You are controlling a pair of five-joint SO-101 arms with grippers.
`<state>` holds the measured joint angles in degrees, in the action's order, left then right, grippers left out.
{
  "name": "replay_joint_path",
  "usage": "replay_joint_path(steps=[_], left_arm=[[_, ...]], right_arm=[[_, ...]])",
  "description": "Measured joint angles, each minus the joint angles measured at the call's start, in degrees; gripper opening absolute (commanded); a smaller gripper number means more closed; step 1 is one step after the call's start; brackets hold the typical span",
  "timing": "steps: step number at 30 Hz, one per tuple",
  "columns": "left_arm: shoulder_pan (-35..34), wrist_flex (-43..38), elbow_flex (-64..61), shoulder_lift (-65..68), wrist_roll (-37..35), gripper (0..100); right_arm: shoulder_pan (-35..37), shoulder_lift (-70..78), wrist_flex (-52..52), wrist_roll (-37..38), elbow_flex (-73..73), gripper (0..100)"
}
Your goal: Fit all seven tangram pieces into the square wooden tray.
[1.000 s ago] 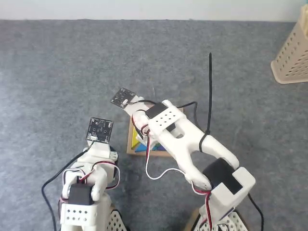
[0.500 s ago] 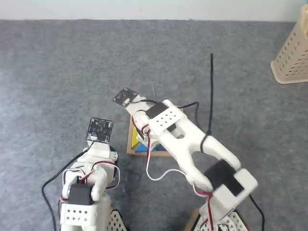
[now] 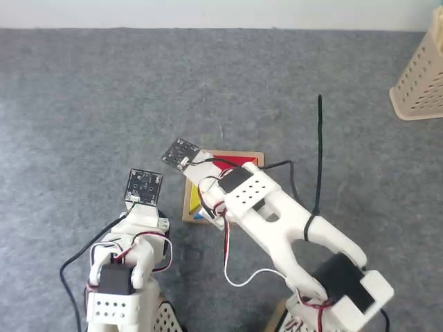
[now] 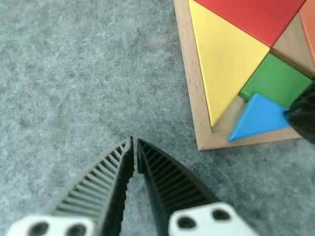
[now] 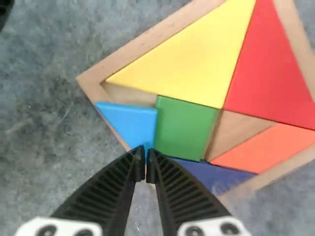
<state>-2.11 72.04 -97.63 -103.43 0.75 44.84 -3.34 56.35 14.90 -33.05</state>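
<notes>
Grey carpet beneath wooden tray

Seen from above, my right arm lies across most of the tray. Inside it I make out just part of the red piece, a sliver of the yellow piece and a speck of blue. From my left wrist, the tray runs off the picture's edge, cutting the red and orange piece. There a dark shape, which I cannot identify, covers one corner of the blue triangle. The fingers of my right pincer hide the tray's nearest rim and part of the dark blue piece.
</notes>
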Motion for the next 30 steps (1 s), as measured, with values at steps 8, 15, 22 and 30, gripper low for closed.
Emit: replay_joint_path(steps=[8, 15, 22, 30], left_arm=[[0.0, 0.0, 0.0, 0.0, 0.0, 1], [0.0, 0.0, 0.0, 0.0, 0.0, 1], [0.0, 0.0, 0.0, 0.0, 0.0, 1], [0.0, 0.0, 0.0, 0.0, 0.0, 1]], right_arm=[[0.4, 0.9, -0.5, 0.0, 0.0, 0.7], [0.3, -2.7, -0.6, -2.1, 0.0, 0.7], [1.2, -3.5, -1.7, -2.7, -0.4, 0.7], [2.5, -2.6, -4.0, -2.7, -2.1, 0.7]])
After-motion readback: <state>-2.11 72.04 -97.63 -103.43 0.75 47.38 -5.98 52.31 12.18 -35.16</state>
